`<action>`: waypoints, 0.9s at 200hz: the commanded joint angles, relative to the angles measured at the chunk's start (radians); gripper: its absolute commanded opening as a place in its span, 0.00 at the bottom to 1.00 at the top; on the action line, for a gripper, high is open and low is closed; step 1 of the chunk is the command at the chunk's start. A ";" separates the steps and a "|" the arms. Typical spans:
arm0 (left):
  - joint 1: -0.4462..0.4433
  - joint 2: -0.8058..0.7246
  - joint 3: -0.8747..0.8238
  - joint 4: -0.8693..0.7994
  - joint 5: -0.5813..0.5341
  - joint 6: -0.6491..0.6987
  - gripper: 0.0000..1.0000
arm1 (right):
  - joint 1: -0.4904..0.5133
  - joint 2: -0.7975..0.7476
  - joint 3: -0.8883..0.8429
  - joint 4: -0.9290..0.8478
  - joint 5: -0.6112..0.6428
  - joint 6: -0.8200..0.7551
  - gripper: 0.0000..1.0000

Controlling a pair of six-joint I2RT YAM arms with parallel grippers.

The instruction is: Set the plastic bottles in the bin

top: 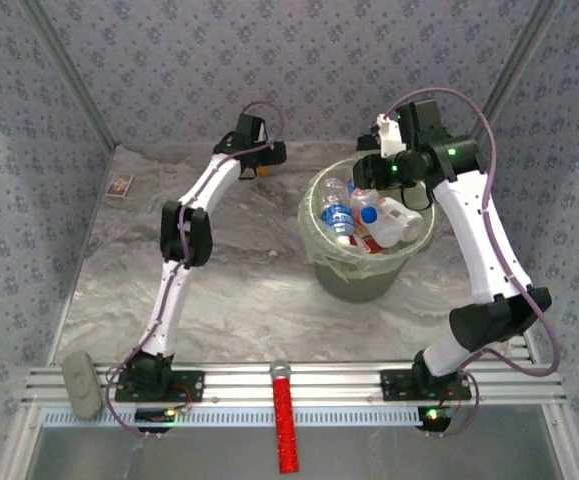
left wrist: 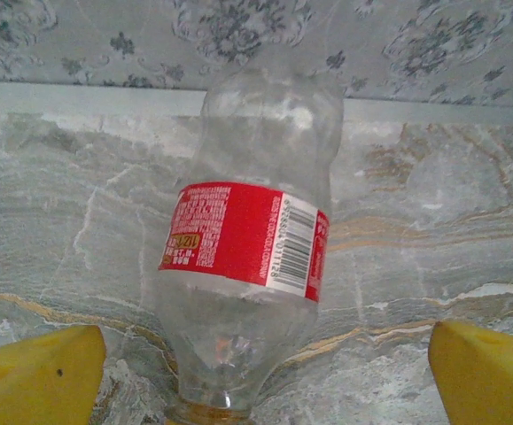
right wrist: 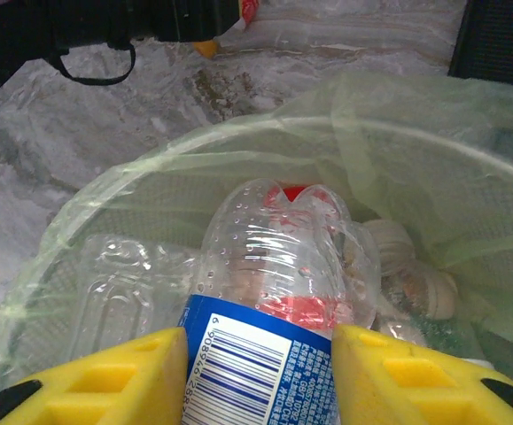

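At the far left of the grey marbled table point(top: 259, 290), a small flat brown-framed card point(top: 119, 185) is lying near the wall, and a grey oblong pad point(top: 81, 383) is resting on the near rail. The left arm is stretching toward the table's far edge. The left end effector point(left wrist: 256, 390) is standing spread wide, its yellow fingers point(left wrist: 39, 376) flanking, apart from it, a clear plastic bottle with a red label point(left wrist: 247, 239) that is lying on the table. A long red stick with a grey tip point(top: 284, 415) is lying across the rails between the arm bases. The right arm is arching over the round pale-green translucent bin point(top: 354, 280). There the right end effector point(right wrist: 260, 341) is pinching a crumpled clear plastic bottle with a blue label point(right wrist: 274, 266) inside the bin's bag-lined mouth, above other plastic bottles point(top: 389, 225) piled within. A flat black rectangular case point(right wrist: 497, 40) is sitting beyond the bin.
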 commanded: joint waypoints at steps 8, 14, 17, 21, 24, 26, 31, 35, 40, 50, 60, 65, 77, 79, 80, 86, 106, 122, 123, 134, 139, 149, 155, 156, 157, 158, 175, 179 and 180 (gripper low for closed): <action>0.003 0.042 0.067 -0.021 -0.011 0.019 0.94 | -0.009 0.005 -0.035 -0.079 0.094 0.001 0.46; 0.003 0.048 0.073 -0.019 -0.012 0.019 0.94 | -0.010 0.007 -0.028 -0.087 0.104 0.000 0.46; 0.003 0.052 0.075 -0.022 -0.012 0.019 0.94 | -0.011 0.008 -0.025 -0.091 0.109 -0.001 0.46; 0.003 0.056 0.080 -0.022 -0.011 0.019 0.94 | -0.012 0.010 -0.019 -0.095 0.116 -0.001 0.47; 0.003 0.060 0.083 -0.022 -0.010 0.019 0.94 | -0.013 0.010 -0.016 -0.100 0.122 -0.003 0.47; 0.003 0.061 0.085 -0.021 -0.010 0.018 0.94 | -0.015 0.010 -0.013 -0.102 0.124 -0.004 0.48; 0.003 0.067 0.090 -0.023 -0.010 0.018 0.93 | -0.017 0.011 -0.005 -0.107 0.127 -0.006 0.50; 0.003 0.071 0.094 -0.022 -0.010 0.019 0.94 | -0.019 0.010 0.001 -0.111 0.126 -0.009 0.51; 0.003 0.074 0.099 -0.025 -0.010 0.019 0.94 | -0.022 0.006 0.009 -0.114 0.121 -0.009 0.53; 0.004 0.081 0.102 -0.026 -0.011 0.019 0.94 | -0.028 -0.002 0.024 -0.117 0.107 -0.009 0.57; 0.004 0.087 0.102 -0.024 -0.010 0.019 0.94 | -0.035 -0.012 0.037 -0.121 0.094 -0.009 0.61; 0.004 0.089 0.103 -0.025 -0.010 0.019 0.93 | -0.038 -0.018 0.044 -0.123 0.088 -0.009 0.62; 0.006 0.097 0.104 -0.027 -0.010 0.017 0.93 | -0.044 -0.034 0.053 -0.125 0.072 -0.011 0.65; 0.006 0.099 0.104 -0.028 -0.010 0.017 0.92 | -0.044 -0.037 0.054 -0.125 0.067 -0.011 0.66; 0.006 0.099 0.104 -0.029 -0.010 0.016 0.92 | -0.045 -0.038 0.054 -0.126 0.066 -0.011 0.66; 0.007 0.102 0.104 -0.031 -0.010 0.012 0.91 | -0.048 -0.048 0.055 -0.125 0.057 -0.009 0.67; 0.012 0.113 0.104 -0.037 -0.010 0.001 0.86 | -0.051 -0.080 0.053 -0.122 0.029 -0.008 0.68; 0.015 0.118 0.104 -0.040 -0.009 -0.008 0.76 | -0.054 -0.105 0.050 -0.117 0.010 0.001 0.68; 0.016 0.119 0.105 -0.041 -0.009 -0.008 0.76 | -0.054 -0.106 0.049 -0.116 0.009 0.001 0.68; 0.017 0.119 0.104 -0.047 -0.010 -0.011 0.68 | -0.054 -0.122 0.045 -0.107 0.005 0.008 0.68; 0.017 0.118 0.104 -0.049 -0.010 -0.011 0.65 | -0.054 -0.128 0.043 -0.104 -0.001 0.010 0.67; 0.017 0.116 0.105 -0.055 -0.008 -0.012 0.58 | -0.052 -0.135 0.038 -0.097 -0.022 0.016 0.66; 0.017 0.113 0.105 -0.058 -0.008 -0.011 0.54 | -0.050 -0.137 0.032 -0.091 -0.030 0.018 0.65; 0.017 0.113 0.104 -0.059 -0.008 -0.011 0.54 | -0.050 -0.137 0.030 -0.090 -0.031 0.020 0.65; 0.017 0.113 0.104 -0.059 -0.008 -0.011 0.53 | -0.049 -0.138 0.028 -0.089 -0.032 0.020 0.65; 0.017 0.112 0.104 -0.059 -0.008 -0.011 0.52 | -0.049 -0.138 0.027 -0.089 -0.033 0.020 0.65; 0.017 0.098 0.098 -0.069 -0.007 -0.011 0.41 | -0.042 -0.138 0.005 -0.086 -0.037 0.024 0.63; 0.017 0.095 0.096 -0.071 -0.006 -0.011 0.39 | -0.043 -0.139 0.001 -0.086 -0.035 0.026 0.63; 0.017 0.094 0.095 -0.072 -0.006 -0.011 0.38 | -0.042 -0.139 0.000 -0.087 -0.035 0.026 0.63</action>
